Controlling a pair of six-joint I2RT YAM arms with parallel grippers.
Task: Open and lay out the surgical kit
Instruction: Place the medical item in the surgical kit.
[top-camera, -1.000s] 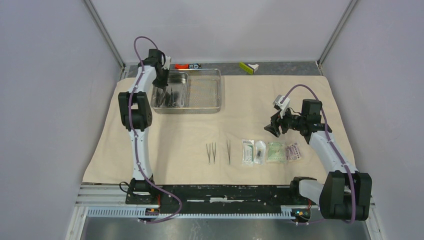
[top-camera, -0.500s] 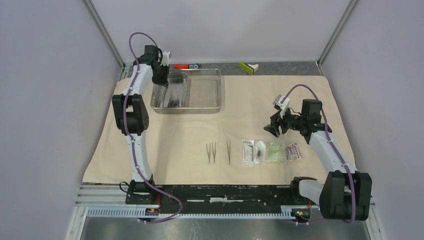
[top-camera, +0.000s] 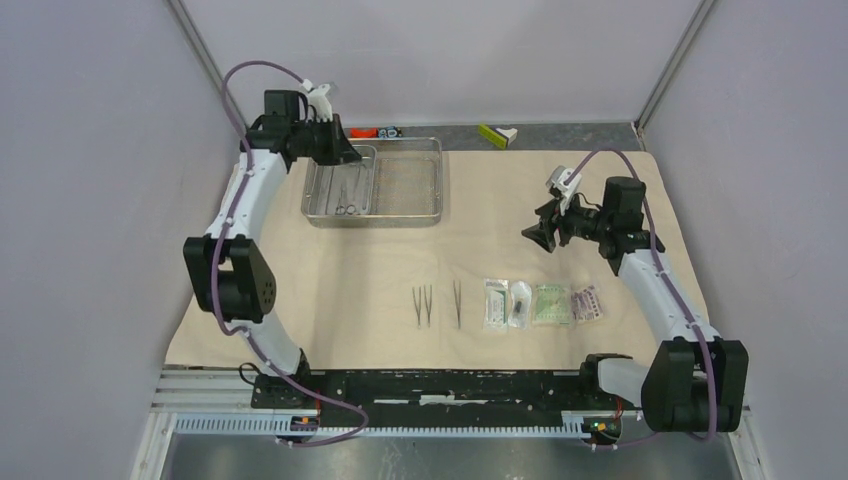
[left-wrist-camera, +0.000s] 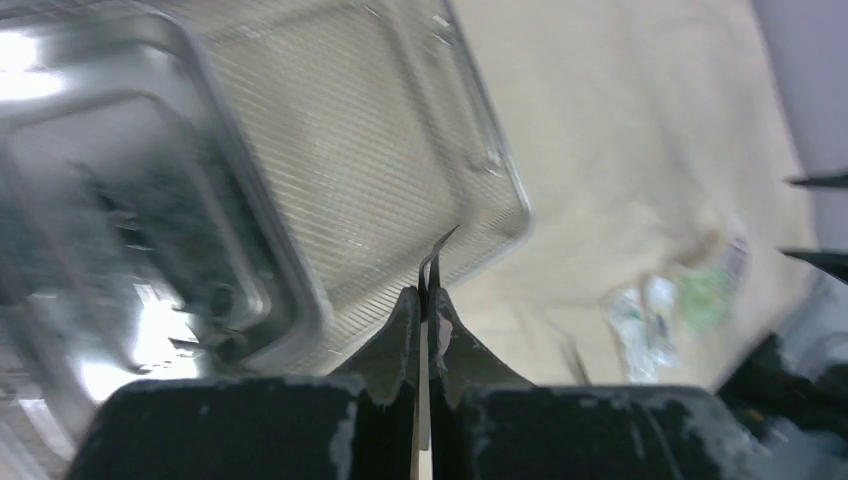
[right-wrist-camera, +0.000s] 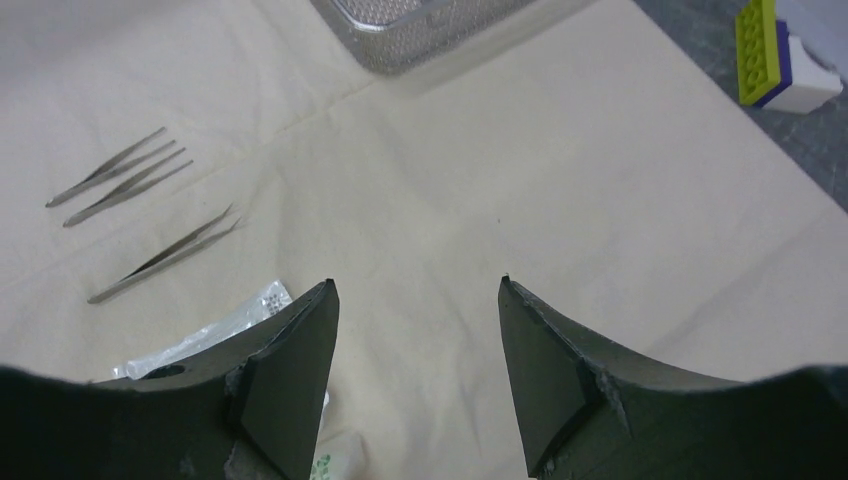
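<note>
Seen from the overhead camera, the beige cloth wrap (top-camera: 560, 190) lies spread flat over the bench. The steel tray (top-camera: 400, 220) stands on the wrap's far left part, and the smaller inner tray (top-camera: 318, 195) sits in the steel tray's left half with a few instruments inside. The left end effector (top-camera: 350, 155) hangs over the steel tray's far left corner. The right end effector (top-camera: 532, 235) hovers well to the right of the steel tray, above bare cloth. On the near side of the steel tray, about level with its right end, lie three tweezers (top-camera: 457, 303). Nearer and to the right of the steel tray, four sealed packets (top-camera: 550, 304) lie side by side. Just beyond the steel tray's far rim sit small orange and black pieces (top-camera: 375, 131), with a yellow-green and white object (top-camera: 497, 133) beyond its far right corner. In the blurred left wrist view, the left end effector (left-wrist-camera: 424, 305) is pinched tight on a thin metal instrument (left-wrist-camera: 437, 250), whose curved tip pokes out above the steel tray's mesh floor. In the right wrist view, the right end effector (right-wrist-camera: 415, 283) has its jaws wide apart with nothing between them, over cloth to the right of the steel tray.
</note>
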